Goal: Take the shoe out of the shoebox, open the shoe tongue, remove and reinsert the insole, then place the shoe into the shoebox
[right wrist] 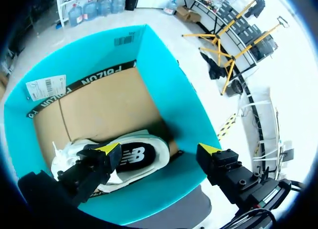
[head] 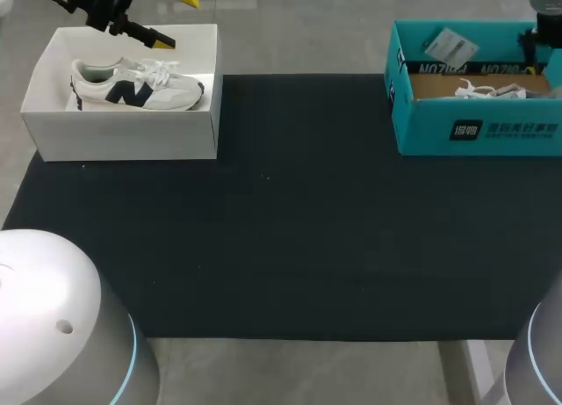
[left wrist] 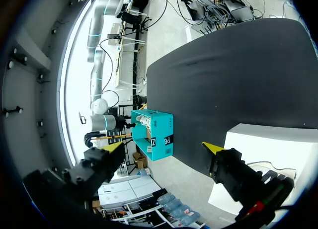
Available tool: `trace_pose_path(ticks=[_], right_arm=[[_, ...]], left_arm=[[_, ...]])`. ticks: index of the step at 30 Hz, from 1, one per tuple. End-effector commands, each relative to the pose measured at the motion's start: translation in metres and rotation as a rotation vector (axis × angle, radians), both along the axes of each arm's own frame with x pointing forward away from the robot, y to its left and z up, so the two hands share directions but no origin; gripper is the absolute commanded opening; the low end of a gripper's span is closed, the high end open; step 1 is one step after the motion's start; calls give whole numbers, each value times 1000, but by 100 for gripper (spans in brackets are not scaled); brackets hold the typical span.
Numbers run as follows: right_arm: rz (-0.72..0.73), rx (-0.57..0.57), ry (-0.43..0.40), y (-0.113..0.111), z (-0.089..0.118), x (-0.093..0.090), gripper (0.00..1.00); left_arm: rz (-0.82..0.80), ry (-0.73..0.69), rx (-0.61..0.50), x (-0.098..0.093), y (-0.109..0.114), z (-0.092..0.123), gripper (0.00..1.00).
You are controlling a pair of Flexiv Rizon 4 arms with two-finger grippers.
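Note:
A white shoe with a dark opening lies on the brown floor of the teal shoebox, at the table's far right; its laces show over the wall. My right gripper hangs open just above this shoe, touching nothing. A second white and navy shoe lies on its side in the white shoebox at the far left. My left gripper is open over that box's back edge, holding nothing. In the left wrist view the left gripper points across the table, with the white box beside it.
A black mat covers the table between the two boxes. A white paper tag rests against the teal box's inner wall. My arms' two grey bases stand at the near corners.

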State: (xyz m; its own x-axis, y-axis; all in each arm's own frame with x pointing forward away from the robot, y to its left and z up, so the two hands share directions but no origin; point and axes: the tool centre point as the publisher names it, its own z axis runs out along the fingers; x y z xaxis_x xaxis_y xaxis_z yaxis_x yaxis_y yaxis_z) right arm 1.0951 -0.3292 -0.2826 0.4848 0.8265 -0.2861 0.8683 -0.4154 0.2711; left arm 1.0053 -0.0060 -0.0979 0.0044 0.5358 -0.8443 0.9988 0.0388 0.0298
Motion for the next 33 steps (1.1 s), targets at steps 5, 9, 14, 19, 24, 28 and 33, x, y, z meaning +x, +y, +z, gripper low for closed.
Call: trace_pose_path(ticks=[5, 9, 14, 19, 24, 28, 33], right_arm=[[76, 145, -71, 29, 50, -13, 100], [190, 228, -60, 50, 65, -19, 100], [361, 256, -13, 80, 77, -31, 100], [394, 186, -4, 94, 82, -36, 100], [394, 186, -4, 94, 82, -36, 100], [394, 186, -4, 94, 82, -36, 100], [394, 186, -4, 94, 82, -36, 100]], left_arm=[[-1, 0, 3, 1, 0, 0, 100], [-1, 0, 3, 1, 0, 0, 100], [-1, 0, 3, 1, 0, 0, 100], [-1, 0, 3, 1, 0, 0, 100], [-1, 0, 3, 1, 0, 0, 100], [-1, 0, 3, 1, 0, 0, 100], [-1, 0, 3, 1, 0, 0, 100]])
